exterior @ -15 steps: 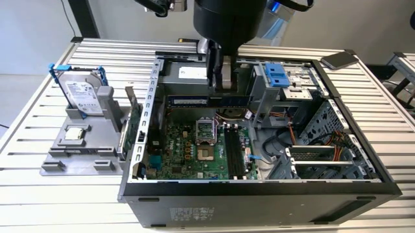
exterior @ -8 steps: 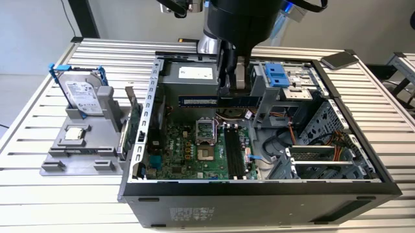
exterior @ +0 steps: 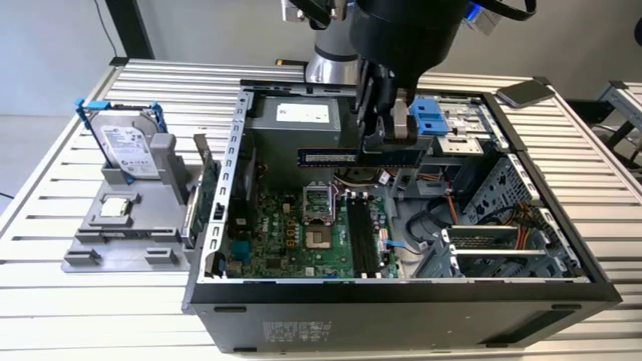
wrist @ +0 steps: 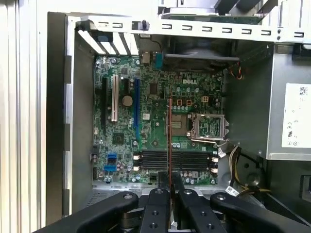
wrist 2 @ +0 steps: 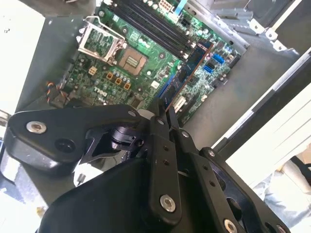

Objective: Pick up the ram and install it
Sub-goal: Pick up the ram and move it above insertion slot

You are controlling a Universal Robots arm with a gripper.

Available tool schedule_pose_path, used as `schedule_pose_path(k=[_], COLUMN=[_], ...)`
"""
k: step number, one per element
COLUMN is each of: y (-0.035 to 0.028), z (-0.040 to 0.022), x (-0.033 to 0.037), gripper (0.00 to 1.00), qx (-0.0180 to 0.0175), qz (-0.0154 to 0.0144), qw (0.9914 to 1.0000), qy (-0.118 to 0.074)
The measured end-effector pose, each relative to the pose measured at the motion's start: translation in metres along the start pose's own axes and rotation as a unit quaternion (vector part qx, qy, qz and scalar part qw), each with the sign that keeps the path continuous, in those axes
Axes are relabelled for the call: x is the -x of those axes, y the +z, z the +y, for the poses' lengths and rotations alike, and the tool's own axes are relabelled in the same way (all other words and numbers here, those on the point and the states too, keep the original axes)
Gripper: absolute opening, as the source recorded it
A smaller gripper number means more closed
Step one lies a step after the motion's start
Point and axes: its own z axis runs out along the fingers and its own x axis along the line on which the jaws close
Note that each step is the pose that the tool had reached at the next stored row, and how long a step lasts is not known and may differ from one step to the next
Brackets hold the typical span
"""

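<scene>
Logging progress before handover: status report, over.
Gripper shut on the ram. Ram in the air above the green board, not yet slotted. Nothing visibly between them.

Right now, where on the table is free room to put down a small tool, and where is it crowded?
Bare table slats lie in front of the grey fixture, at the exterior view's left, and past the case at its right. Inside the case it is crowded: the hand holds the ram above the green board.

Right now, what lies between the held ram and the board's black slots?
Nothing: in the exterior view the ram hangs clear above the slots, with bare air between.
</scene>
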Motion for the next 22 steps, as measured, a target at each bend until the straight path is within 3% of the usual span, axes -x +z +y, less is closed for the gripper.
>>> schedule_pose_path(k=[11, 18, 22], y=[-0.0002, 0.0, 0.0], z=[-0.0223, -0.0248, -0.0255], x=[-0.0001, 0.0006, 0.0006], gripper=[0.0, 0.0, 0.0], qx=[-0.0001, -0.001, -0.001], qz=[-0.0001, -0.0004, -0.0004], qw=[0.99998, 0.99909, 0.99906], qy=[0.006, 0.043, 0.043])
